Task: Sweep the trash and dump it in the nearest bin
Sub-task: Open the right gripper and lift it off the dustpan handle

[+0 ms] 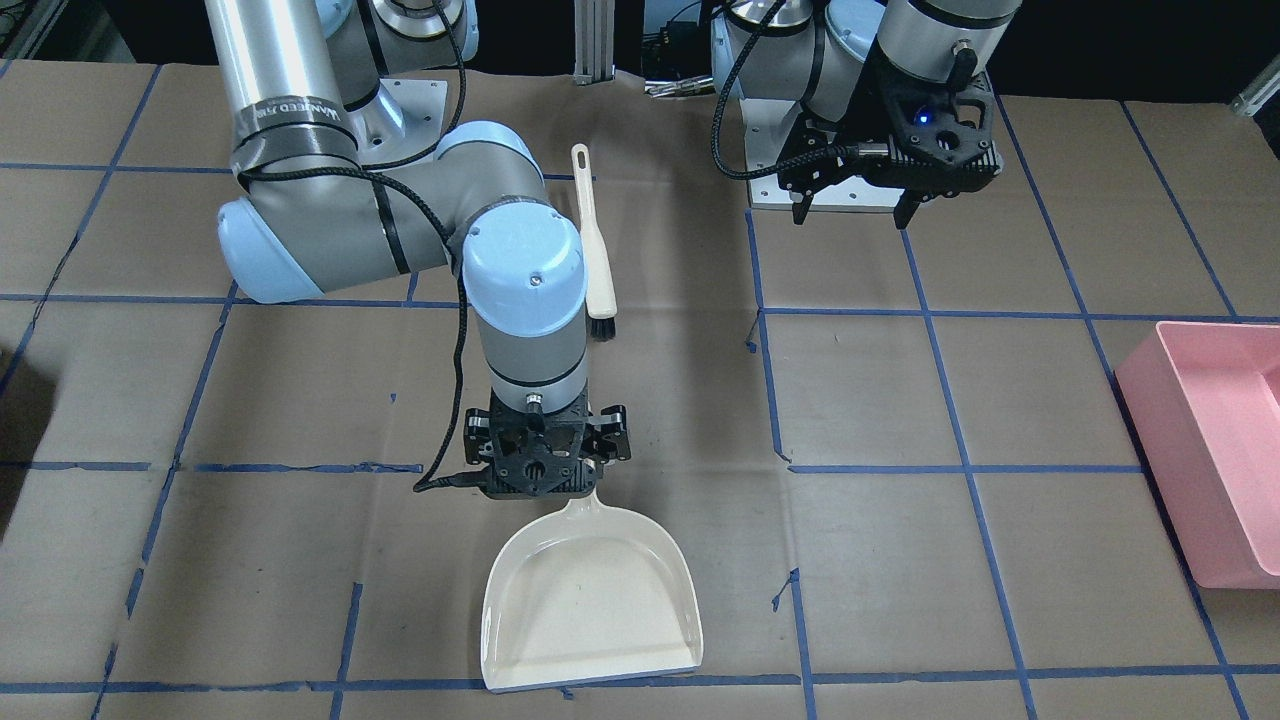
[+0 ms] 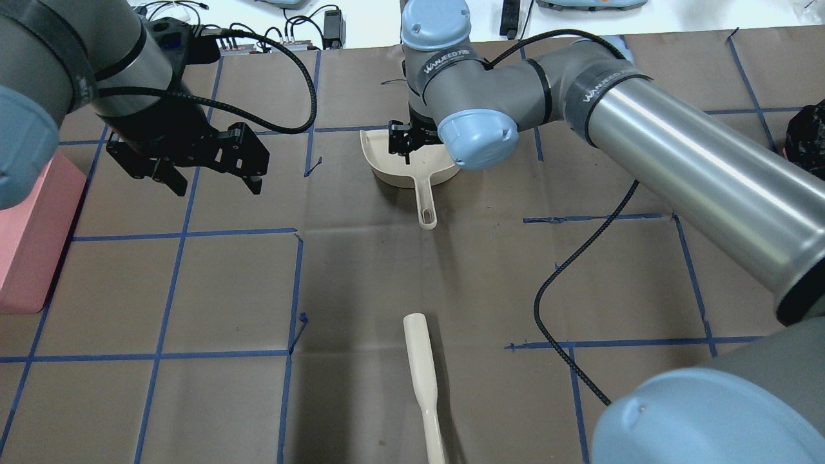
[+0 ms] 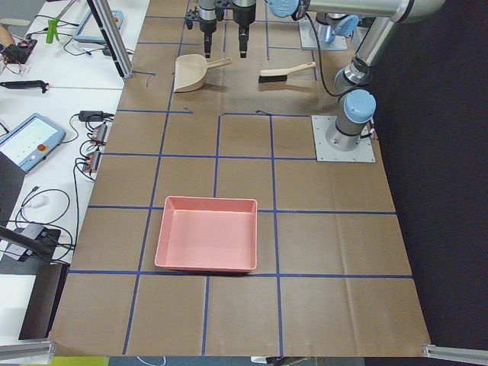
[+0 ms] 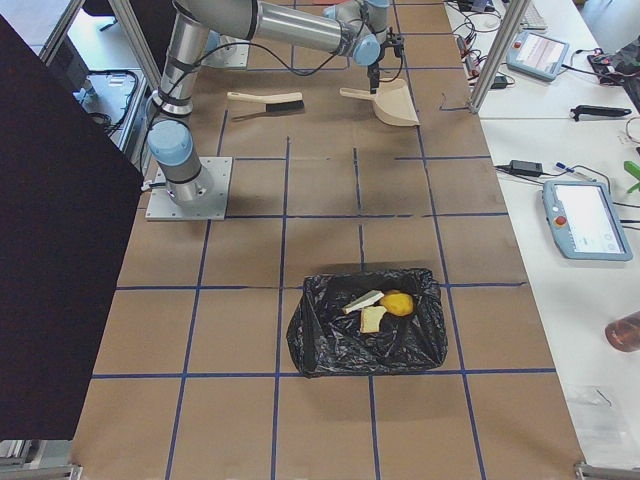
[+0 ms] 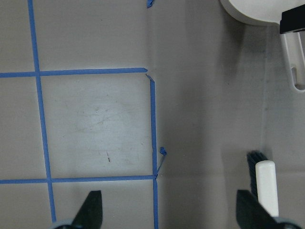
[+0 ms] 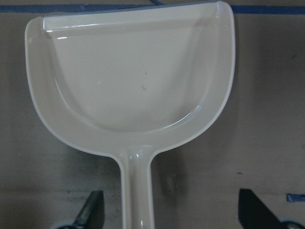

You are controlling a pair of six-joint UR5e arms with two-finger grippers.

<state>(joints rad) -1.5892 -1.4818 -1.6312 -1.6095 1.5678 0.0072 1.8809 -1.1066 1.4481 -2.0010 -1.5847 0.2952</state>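
Observation:
The trash lies inside a black bag-lined bin [image 4: 330,345]: a yellow-green ball [image 4: 398,303] and two bread pieces [image 4: 363,299] [image 4: 373,319]. A cream dustpan [image 1: 590,600] lies flat and empty on the table, far from that bin. My right gripper [image 1: 545,470] hangs open just above the dustpan's handle [image 6: 137,191]. In the right wrist view the handle sits between the fingers, nearer the view's left finger and touching neither. A cream brush [image 1: 595,250] lies on the table behind the right wrist. My left gripper [image 1: 855,210] hovers open with nothing in it.
A pink bin [image 1: 1210,450] sits at the table end on my left side. The black bin shows at the opposite end [image 2: 809,132]. Blue tape lines grid the brown table cover [image 2: 225,290]. The right arm's cable [image 2: 561,283] trails over the table.

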